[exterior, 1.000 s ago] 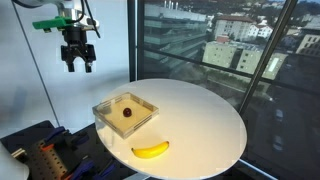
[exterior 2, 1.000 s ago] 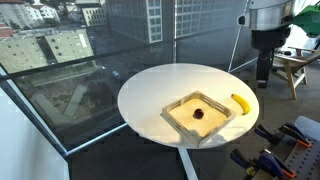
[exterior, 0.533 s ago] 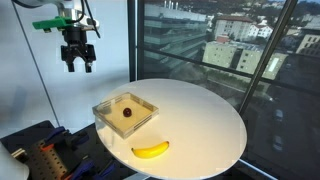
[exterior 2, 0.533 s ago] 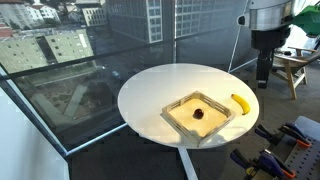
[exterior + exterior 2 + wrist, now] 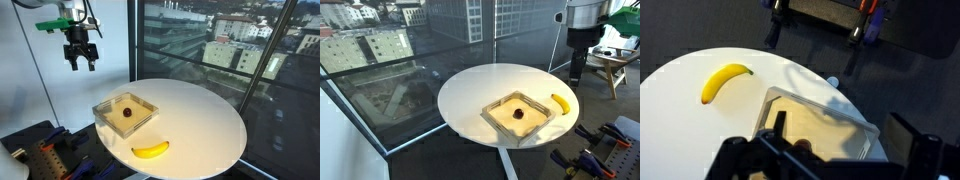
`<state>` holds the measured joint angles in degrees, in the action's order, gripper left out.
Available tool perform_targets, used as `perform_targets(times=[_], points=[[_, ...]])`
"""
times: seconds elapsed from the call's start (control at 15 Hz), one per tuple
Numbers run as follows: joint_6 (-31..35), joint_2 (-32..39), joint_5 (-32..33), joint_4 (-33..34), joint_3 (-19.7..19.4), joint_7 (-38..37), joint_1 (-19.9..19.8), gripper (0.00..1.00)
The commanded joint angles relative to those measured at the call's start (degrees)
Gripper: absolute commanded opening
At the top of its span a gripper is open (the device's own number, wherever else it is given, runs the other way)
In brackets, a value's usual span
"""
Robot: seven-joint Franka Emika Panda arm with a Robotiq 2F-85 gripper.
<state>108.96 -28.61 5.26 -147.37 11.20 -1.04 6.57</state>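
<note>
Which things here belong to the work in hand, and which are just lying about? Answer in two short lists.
In hand:
gripper, open, high above the table
pale wooden tray, in the wrist view straight below it
dark round thing inside the tray

Lying about:
banana, on the table beside the tray, apart from it
round white table
orange-handled clamps, off the table

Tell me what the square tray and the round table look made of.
Square tray: probably pale wood; its walls look opaque and catch glare in the wrist view, over a tan floor. Round table: smooth white top, likely laminate or painted board; even, faint sheen, no grain.
</note>
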Motion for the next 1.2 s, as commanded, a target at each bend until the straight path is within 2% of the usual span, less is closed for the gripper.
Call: perform_targets(times=[0.0,0.53,1.13], points=[[3.7,0.3,0.2,-0.2,-1.1,-0.7,0.8,1.0],[13.6,0.3,-1.1,-0.9,-1.6,-0.7,1.0,1.0],[18.9,0.2,-6.2,-1.8,-2.6,-0.3,2.3,1.0]])
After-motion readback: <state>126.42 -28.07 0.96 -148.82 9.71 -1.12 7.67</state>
